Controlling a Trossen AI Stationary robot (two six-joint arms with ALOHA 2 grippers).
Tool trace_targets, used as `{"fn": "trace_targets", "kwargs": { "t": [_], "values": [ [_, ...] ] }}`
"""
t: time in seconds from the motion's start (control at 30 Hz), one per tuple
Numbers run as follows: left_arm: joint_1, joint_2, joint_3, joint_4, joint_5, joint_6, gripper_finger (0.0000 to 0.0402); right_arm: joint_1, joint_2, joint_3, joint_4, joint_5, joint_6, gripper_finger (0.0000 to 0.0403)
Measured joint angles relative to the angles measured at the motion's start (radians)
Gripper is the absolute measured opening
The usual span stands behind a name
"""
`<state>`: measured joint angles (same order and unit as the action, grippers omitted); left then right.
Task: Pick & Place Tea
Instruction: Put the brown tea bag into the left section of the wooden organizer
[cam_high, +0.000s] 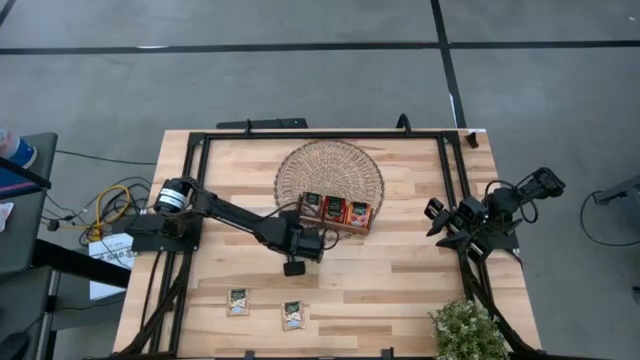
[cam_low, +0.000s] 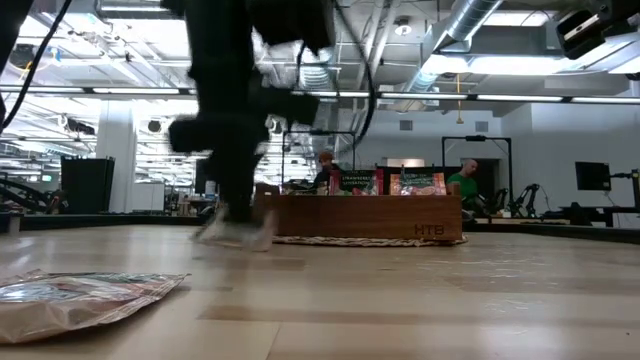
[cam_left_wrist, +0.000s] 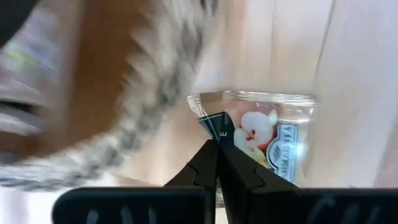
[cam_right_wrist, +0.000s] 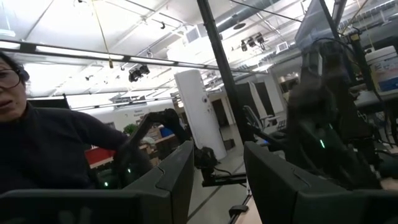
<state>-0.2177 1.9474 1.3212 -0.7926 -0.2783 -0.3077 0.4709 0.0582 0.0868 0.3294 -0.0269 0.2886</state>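
Two sachets (cam_high: 237, 302) (cam_high: 293, 316) are lying flat on the table's (cam_high: 400, 290) near edge, apart from each other.

Left gripper (cam_left_wrist: 217, 142) is hanging mid-table beside the tray (cam_high: 336, 213), its fingers pinching shut on a sachet's (cam_left_wrist: 268, 134) corner.

The tray is sitting on a woven mat (cam_high: 330, 170), and is holding upright sachets (cam_high: 335, 208).

Right gripper (cam_right_wrist: 214, 177) is waiting above the table's right side, its fingers standing partly apart, gripping nothing.

Woven mat (cam_high: 330, 165), tray (cam_high: 336, 226), plant (cam_high: 467, 330)
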Motion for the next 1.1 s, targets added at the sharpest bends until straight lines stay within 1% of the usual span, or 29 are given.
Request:
{"fn": "trace_targets", "kwargs": {
  "t": [0.2, 0.27, 0.33, 0.4, 0.5, 0.63, 0.73, 0.8, 0.87, 0.9, 1.1],
  "values": [
    [-0.013, -0.056, 0.089, -0.136, -0.144, 0.002, 0.0000, 0.000, 0.000, 0.000, -0.003, 0.000, 0.000, 0.0134],
    [-0.013, -0.076, 0.117, -0.122, -0.202, 0.005, 0.0000, 0.000, 0.000, 0.000, -0.003, 0.000, 0.000, 0.0134],
    [-0.013, -0.088, 0.137, -0.118, -0.281, 0.016, 0.0000, 0.000, 0.000, 0.000, -0.003, 0.000, 0.000, 0.0134],
    [-0.012, -0.085, 0.147, -0.109, -0.360, 0.060, 0.0000, 0.000, 0.000, 0.000, -0.003, 0.000, 0.000, 0.0134],
    [-0.008, -0.083, 0.152, -0.041, -0.437, 0.157, 0.0000, 0.000, 0.000, 0.000, -0.003, 0.000, 0.000, 0.0134],
    [0.013, -0.047, 0.151, 0.008, -0.501, 0.240, 0.0000, 0.000, 0.000, 0.000, -0.003, 0.000, 0.000, 0.0134],
    [0.038, -0.016, 0.152, 0.018, -0.518, 0.277, 0.0000, 0.000, 0.000, 0.000, -0.003, 0.000, 0.000, 0.0134],
    [0.049, 0.012, 0.151, 0.013, -0.570, 0.314, 0.0000, 0.000, 0.000, 0.000, -0.003, 0.000, 0.000, 0.0134],
    [0.058, 0.024, 0.151, 0.014, -0.649, 0.321, 0.0000, 0.000, 0.000, 0.000, -0.003, 0.000, 0.000, 0.0134],
    [0.062, 0.023, 0.151, 0.014, -0.669, 0.320, 0.0000, 0.000, 0.000, 0.000, -0.003, 0.000, -0.001, 0.0134],
    [0.074, 0.020, 0.152, 0.013, -0.659, 0.299, 0.0000, 0.000, 0.000, 0.000, -0.003, -0.001, 0.000, 0.0134]
  ]
}}
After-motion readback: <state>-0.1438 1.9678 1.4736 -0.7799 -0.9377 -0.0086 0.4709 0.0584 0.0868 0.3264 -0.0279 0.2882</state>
